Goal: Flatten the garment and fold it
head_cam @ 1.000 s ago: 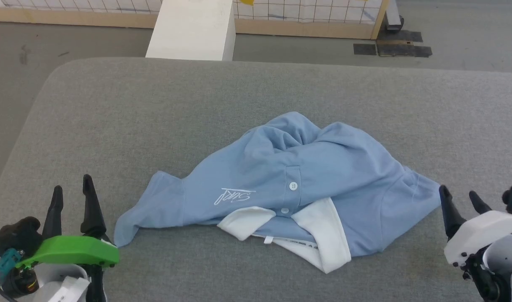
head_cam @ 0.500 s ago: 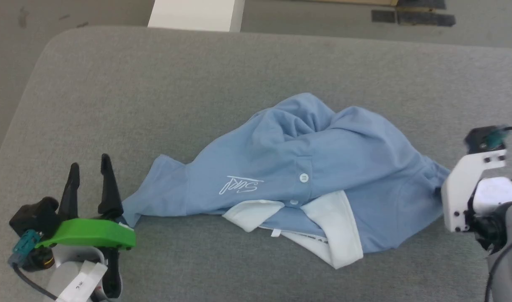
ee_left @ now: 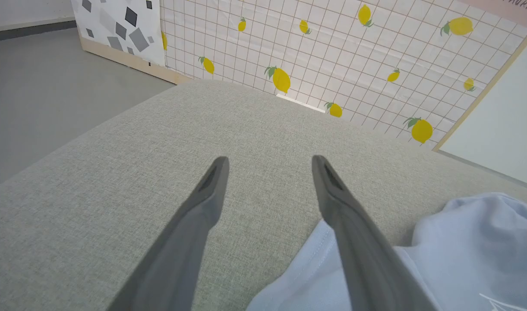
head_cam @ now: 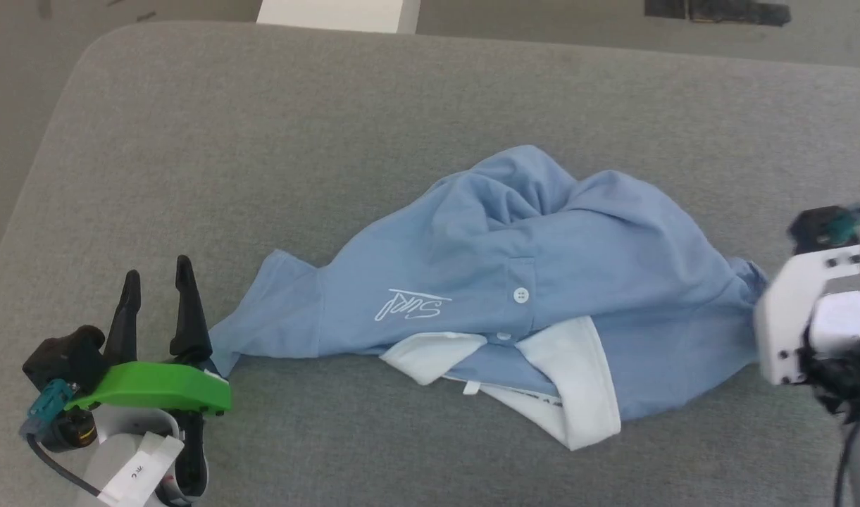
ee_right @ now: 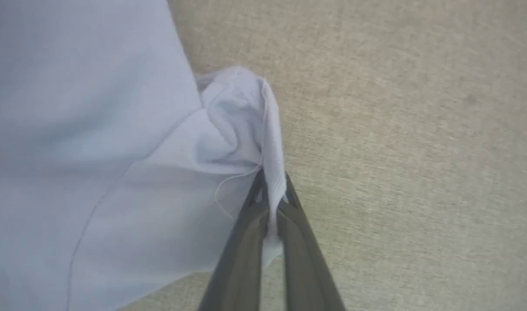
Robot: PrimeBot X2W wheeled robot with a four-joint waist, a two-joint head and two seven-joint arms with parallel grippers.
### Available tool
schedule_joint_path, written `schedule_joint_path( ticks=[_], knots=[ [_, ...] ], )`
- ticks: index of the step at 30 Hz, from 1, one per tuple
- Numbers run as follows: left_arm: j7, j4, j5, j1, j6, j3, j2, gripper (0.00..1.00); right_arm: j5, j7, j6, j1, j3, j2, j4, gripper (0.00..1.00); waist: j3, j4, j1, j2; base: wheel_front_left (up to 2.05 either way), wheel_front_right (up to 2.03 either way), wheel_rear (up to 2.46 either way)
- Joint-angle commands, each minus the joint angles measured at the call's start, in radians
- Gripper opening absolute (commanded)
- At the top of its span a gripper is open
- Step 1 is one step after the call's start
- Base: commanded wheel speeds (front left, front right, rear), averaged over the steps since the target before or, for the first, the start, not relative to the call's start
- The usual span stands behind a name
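The garment (head_cam: pixel 542 274), a light blue polo shirt with a white collar (head_cam: pixel 577 380), lies crumpled on the grey cushion, collar toward me. My left gripper (head_cam: pixel 155 278) stands open at the tip of the shirt's left sleeve (head_cam: pixel 275 317), whose hem (ee_left: pixel 306 268) lies under its right finger. My right gripper (ee_right: pixel 272 183) is shut on the edge of the right sleeve (ee_right: pixel 246 112), pinching a fold of cloth between its tips. In the head view the right wrist (head_cam: pixel 803 317) sits at the shirt's right end, hiding the fingers.
The grey cushion (head_cam: pixel 331 141) spreads wide on all sides of the shirt, its rounded far-left corner near grey floor (head_cam: pixel 14 105). A white block (head_cam: pixel 338 14) stands beyond the far edge. A lemon-patterned panel (ee_left: pixel 332 56) rises behind the cushion.
The camera has tilted down. My right gripper has turned over the right sleeve and closed on its edge. My left gripper has come down and a little to the right, by the left sleeve tip, still open.
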Motion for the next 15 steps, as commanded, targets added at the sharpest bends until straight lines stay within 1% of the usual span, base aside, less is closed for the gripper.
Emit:
schedule_joint_path(
  ticks=[1, 4, 9, 12, 15],
  knots=[
    [-0.007, 0.004, 0.016, -0.013, -0.006, 0.002, 0.0, 1.0, 0.001, -0.023, -0.001, -0.013, -0.03, -0.004, -0.01, 0.0, -0.019, -0.018, -0.0001, 0.0, 0.0, 0.0, 0.0],
    [-0.007, 0.004, 0.018, -0.007, -0.007, 0.005, -0.002, 1.0, -0.02, -0.054, -0.001, -0.006, -0.116, 0.005, -0.05, 0.0, -0.038, -0.035, -0.0001, 0.0, 0.0, 0.0, 0.0],
    [-0.007, 0.003, 0.018, 0.001, -0.009, 0.002, -0.006, 1.0, -0.052, -0.029, -0.001, 0.078, -0.266, 0.043, -0.08, 0.0, -0.054, -0.051, -0.0001, 0.0, 0.0, 0.0, 0.0],
    [-0.007, 0.006, 0.015, 0.003, -0.012, 0.0, -0.005, 1.0, -0.05, 0.0, -0.001, 0.146, -0.329, 0.096, -0.066, 0.0, -0.055, -0.055, -0.0001, 0.0, 0.0, 0.0, 0.0],
    [-0.007, 0.008, 0.011, 0.003, -0.012, -0.001, -0.004, 1.0, -0.046, -0.002, -0.001, 0.182, -0.363, 0.146, -0.051, 0.0, -0.051, -0.059, -0.0001, 0.0, 0.0, 0.0, 0.0]
  ],
)
